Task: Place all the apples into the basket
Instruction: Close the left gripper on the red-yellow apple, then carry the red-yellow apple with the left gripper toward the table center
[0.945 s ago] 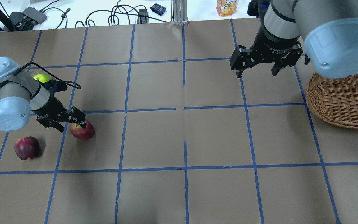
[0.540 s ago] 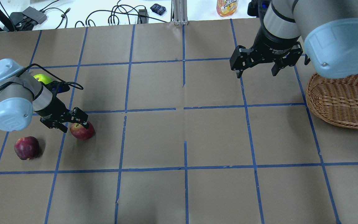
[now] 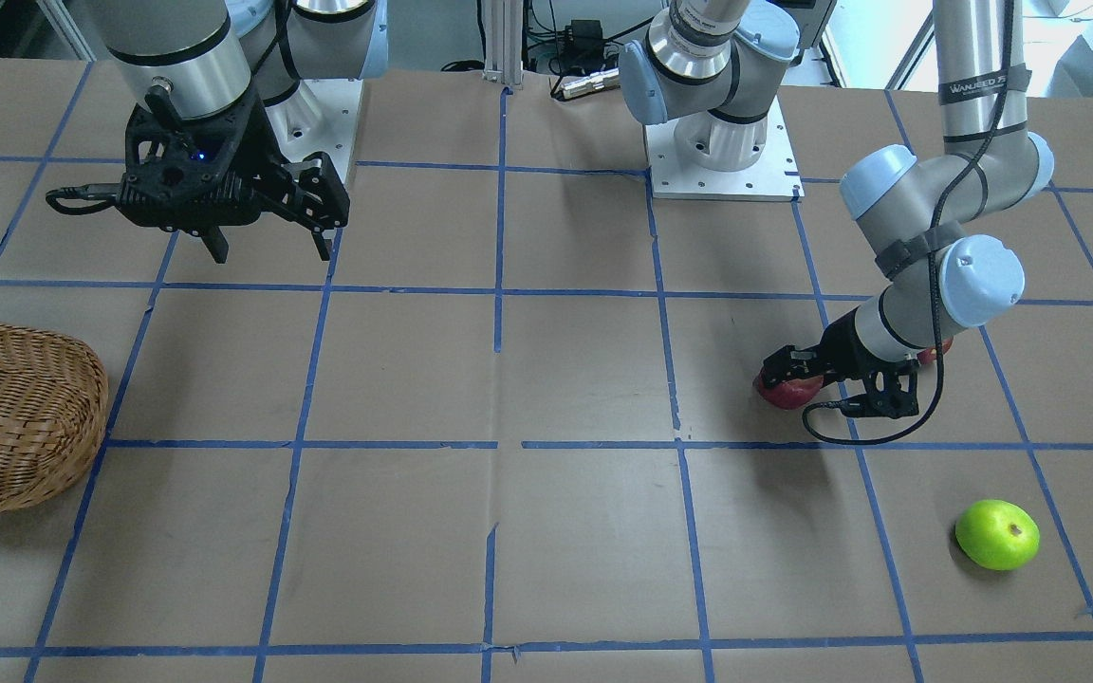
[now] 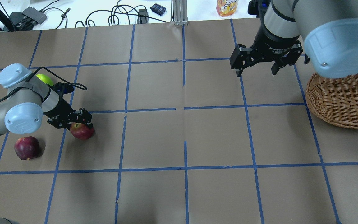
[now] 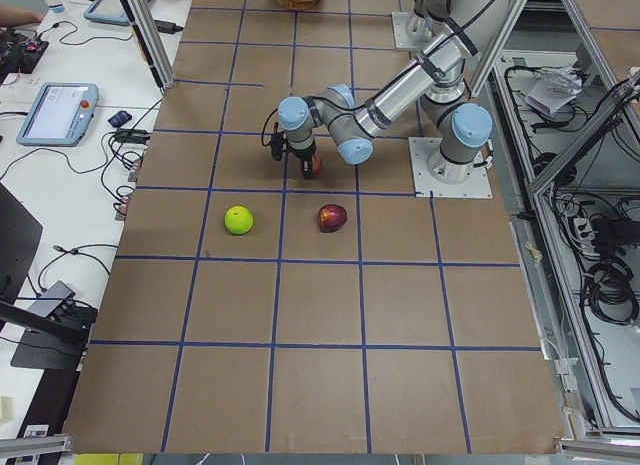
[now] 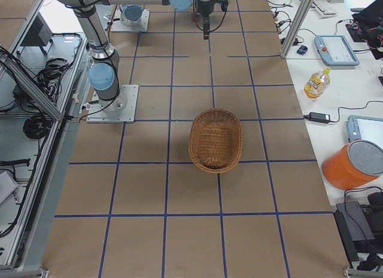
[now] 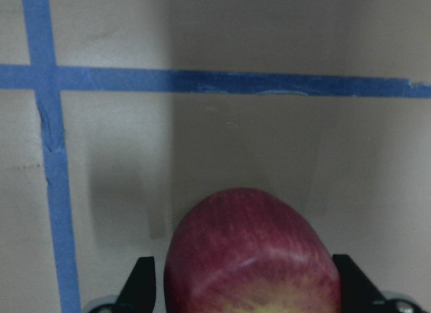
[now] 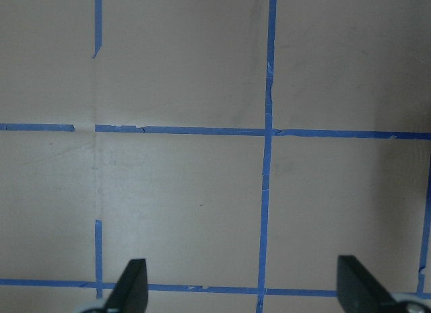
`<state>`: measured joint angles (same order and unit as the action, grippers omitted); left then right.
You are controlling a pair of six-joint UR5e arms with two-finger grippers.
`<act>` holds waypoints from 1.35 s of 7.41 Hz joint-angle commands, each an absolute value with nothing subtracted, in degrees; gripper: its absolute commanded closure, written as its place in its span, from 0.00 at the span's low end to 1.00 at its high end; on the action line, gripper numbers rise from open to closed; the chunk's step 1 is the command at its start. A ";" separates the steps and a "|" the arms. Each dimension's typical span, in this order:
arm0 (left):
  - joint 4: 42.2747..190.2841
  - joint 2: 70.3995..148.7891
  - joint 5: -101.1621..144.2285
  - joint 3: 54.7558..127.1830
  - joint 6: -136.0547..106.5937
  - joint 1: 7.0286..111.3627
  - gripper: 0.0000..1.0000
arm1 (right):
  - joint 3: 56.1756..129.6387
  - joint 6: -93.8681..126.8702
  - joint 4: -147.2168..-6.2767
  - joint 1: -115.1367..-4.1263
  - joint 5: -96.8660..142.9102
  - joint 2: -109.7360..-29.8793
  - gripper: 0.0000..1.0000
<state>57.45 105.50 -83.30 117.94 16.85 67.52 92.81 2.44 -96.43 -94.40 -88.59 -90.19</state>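
Far across the table (image 4: pixel 216 137) from the right-edge basket (image 4: pixel 340 102), the left gripper (image 4: pixel 78 126) is leaning low, fingers (image 7: pixel 140 287) wide astride the red apple (image 4: pixel 82 133), while the right gripper (image 4: pixel 256 74) is hovering agape, empty.

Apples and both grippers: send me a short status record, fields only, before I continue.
red streaked apple: on the table, between the open jaws of the left gripper, not clamped
dark red apple: on the table, apart from both grippers
green apple: on the table, apart from both grippers
basket: holds no apple
right gripper: open, empty, above the table near the basket
apples left to move: three
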 commanded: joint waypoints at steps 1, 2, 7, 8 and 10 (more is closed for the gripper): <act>58.27 102.93 -81.75 117.08 9.62 70.29 0.94 | 92.81 2.46 -96.50 -94.39 -88.59 -90.18 0.00; 58.01 102.83 -79.13 116.29 1.84 77.01 0.95 | 92.81 2.46 -96.42 -94.39 -88.59 -90.18 0.00; 48.52 113.79 -79.60 100.74 -32.87 107.65 0.95 | 92.81 2.20 -96.42 -94.39 -88.59 -90.09 0.00; 42.77 117.12 -79.72 100.46 -32.87 108.19 0.95 | 92.81 2.11 -96.42 -94.48 -88.59 -90.17 0.00; 41.14 120.58 -79.98 100.20 -34.00 109.42 0.22 | 92.81 2.37 -96.42 -94.66 -88.77 -90.26 0.00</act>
<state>42.58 118.48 -79.72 100.46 -33.06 108.71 92.81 2.29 -96.41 -94.58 -88.63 -90.25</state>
